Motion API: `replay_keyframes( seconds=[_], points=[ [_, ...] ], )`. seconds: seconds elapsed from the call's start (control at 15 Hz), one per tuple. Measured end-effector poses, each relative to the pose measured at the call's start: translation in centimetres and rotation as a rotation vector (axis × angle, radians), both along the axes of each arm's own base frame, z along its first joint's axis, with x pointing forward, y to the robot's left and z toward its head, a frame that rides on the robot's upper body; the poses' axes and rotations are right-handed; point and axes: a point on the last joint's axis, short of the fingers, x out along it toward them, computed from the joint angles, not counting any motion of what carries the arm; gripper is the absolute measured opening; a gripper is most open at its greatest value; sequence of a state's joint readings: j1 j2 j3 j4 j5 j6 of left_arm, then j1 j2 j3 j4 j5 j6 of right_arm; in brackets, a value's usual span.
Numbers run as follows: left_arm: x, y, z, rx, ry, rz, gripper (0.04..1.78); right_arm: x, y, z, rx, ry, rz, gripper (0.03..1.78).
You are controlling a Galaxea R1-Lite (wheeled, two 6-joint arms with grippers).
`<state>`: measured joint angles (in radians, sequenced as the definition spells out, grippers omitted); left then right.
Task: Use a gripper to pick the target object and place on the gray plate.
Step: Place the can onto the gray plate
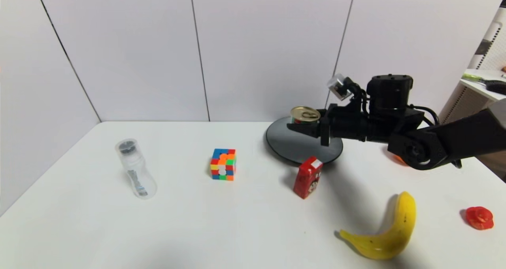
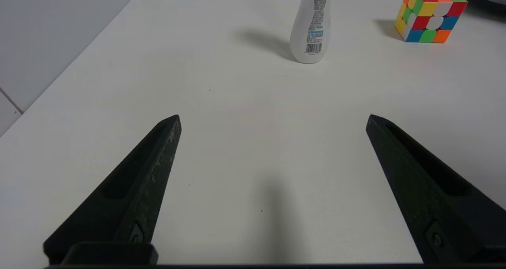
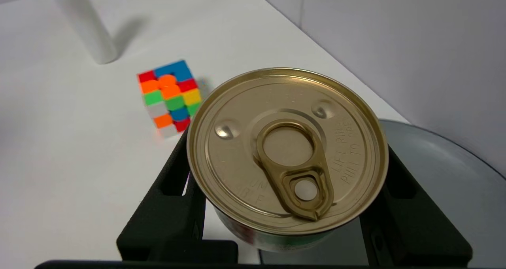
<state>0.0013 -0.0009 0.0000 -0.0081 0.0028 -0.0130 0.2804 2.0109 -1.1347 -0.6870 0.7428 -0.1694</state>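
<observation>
Right gripper (image 1: pixel 302 129) clamped on the short round gold-lidded tin can (image 1: pixel 304 114) — held upright over the wide dark gray plate's (image 1: pixel 284 144) rim, presumably for a level set-down. Left gripper (image 2: pixel 272 120) idle over the white counter (image 2: pixel 237 103), fingers apart.

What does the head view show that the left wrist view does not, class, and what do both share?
Only the head view: the right gripper holding the small gold-lidded tin can above the round dark gray plate, the red drink carton, the yellow banana. Only the left wrist view: the left gripper, jaws open. Both: the multicoloured puzzle cube, the clear plastic bottle, the white table.
</observation>
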Motion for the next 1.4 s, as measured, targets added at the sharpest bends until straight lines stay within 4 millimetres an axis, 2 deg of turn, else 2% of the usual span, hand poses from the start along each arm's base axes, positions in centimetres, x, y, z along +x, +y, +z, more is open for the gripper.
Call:
replay_keyframes(
  seconds=[0.27, 0.53, 0.87, 1.4],
  points=[
    [0.0, 0.0, 0.0, 0.0, 0.0, 0.0, 1.69, 2.9, -1.2, -1.7, -0.007, 0.021, -0.046, 1.02],
    [0.0, 0.0, 0.0, 0.0, 0.0, 0.0, 1.69, 4.6, -1.8, -4.1, -0.018, 0.056, -0.068, 1.02],
    [0.0, 0.0, 0.0, 0.0, 0.0, 0.0, 1.69, 5.7, -1.6, -6.5, -0.036, 0.079, -0.067, 1.02],
    [0.0, 0.0, 0.0, 0.0, 0.0, 0.0, 1.69, 6.3, -1.5, -8.4, -0.063, 0.089, -0.06, 1.02]
  ],
)
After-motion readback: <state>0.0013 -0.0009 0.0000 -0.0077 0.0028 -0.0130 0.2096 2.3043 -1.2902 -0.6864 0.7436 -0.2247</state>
